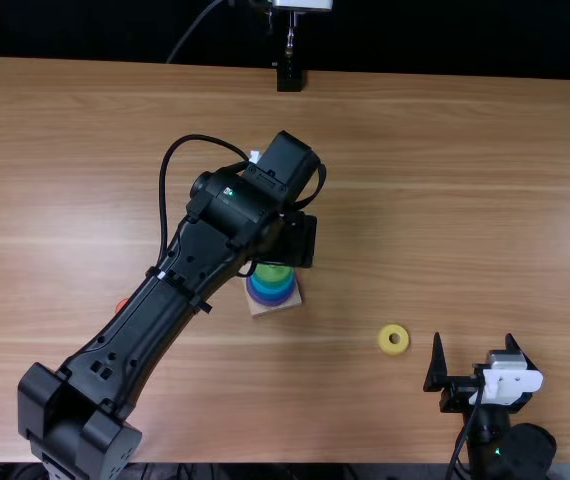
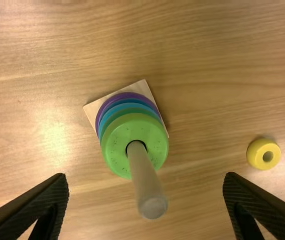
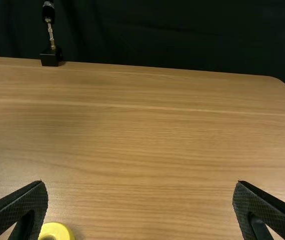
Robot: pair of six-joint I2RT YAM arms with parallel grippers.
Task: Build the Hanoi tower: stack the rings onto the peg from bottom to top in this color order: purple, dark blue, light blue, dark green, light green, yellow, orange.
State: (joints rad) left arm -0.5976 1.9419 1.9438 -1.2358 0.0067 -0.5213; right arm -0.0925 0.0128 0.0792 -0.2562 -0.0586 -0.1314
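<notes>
Nearest of all, the black left arm [image 1: 170, 320] slants up over the tabletop [image 1: 465, 200], a black cable [image 1: 162, 205] looping beside it. From where I stand, it runs from the near left corner towards the middle, and at its far end the left gripper [image 1: 297, 241] hangs over the ring tower. Its jaws are spread wide with nothing between them to grip

Under the left edge of that arm pokes a bit of orange-red, the orange ring [image 1: 121, 304] by its colour, mostly covered from above

Next along, just left of the middle, sits the pale square wooden base [image 2: 141, 88]. On it I make out the purple ring [image 2: 127, 95] at the bottom, blue rings [image 2: 127, 103] above that, then the dark green ring [image 2: 117, 114], with the light green ring [image 2: 115, 145] on top. The peg [image 2: 145, 175] rises bare through the middle of them. At the far edge of the tabletop, roughly beyond the tower, is a small black stand [image 1: 289, 78], with dark cloth [image 3: 182, 30] behind

Further right, the yellow ring [image 1: 394, 339] lies flat on the wood, hole up, well apart from the tower. Just to its right waits the right gripper [image 1: 474, 337], near the tabletop's near edge, its jaws wide apart and holding nothing
</notes>
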